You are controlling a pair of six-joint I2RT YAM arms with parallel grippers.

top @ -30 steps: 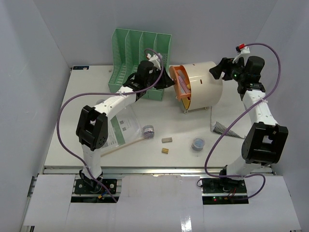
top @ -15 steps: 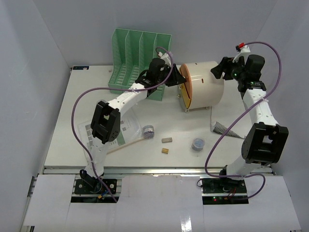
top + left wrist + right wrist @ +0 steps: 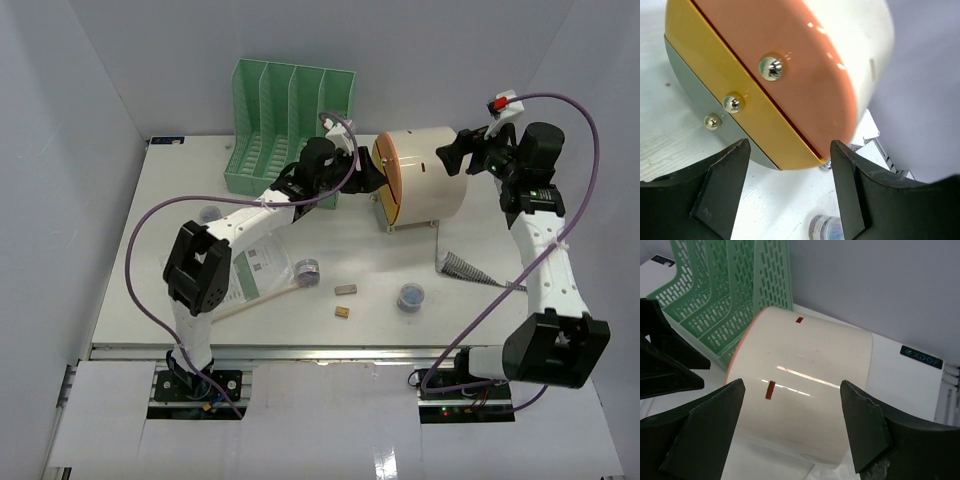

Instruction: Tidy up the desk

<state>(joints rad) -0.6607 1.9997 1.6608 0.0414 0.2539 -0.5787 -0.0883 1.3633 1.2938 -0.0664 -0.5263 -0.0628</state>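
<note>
The desk (image 3: pixel 370 262) is a white tabletop with scattered items. The cream cylindrical drawer box (image 3: pixel 428 178) lies on its side at the back. Its orange (image 3: pixel 805 65), yellow (image 3: pixel 755 117) and grey (image 3: pixel 690 95) drawers with metal knobs are all shut flush. My left gripper (image 3: pixel 372 176) is open and empty just in front of the drawer face, and its jaws (image 3: pixel 789 148) frame the yellow drawer's lower corner without touching. My right gripper (image 3: pixel 455 156) is open and empty above the box's back end, and in the right wrist view (image 3: pixel 791 390) it hovers over the cream shell (image 3: pixel 810 390).
A green slotted file rack (image 3: pixel 291 125) stands at the back left. A plastic sleeve with paper (image 3: pixel 255 262), a wooden stick (image 3: pixel 255 300), two tape rolls (image 3: pixel 307 270) (image 3: pixel 410 297), two small blocks (image 3: pixel 347 289) (image 3: pixel 342 311) and a striped cone (image 3: pixel 462 265) lie on the desk.
The orange drawer stood pulled out a second ago and is now shut. My left gripper pushed it in and sits just off the face. My right arm rose, gripper still over the box.
</note>
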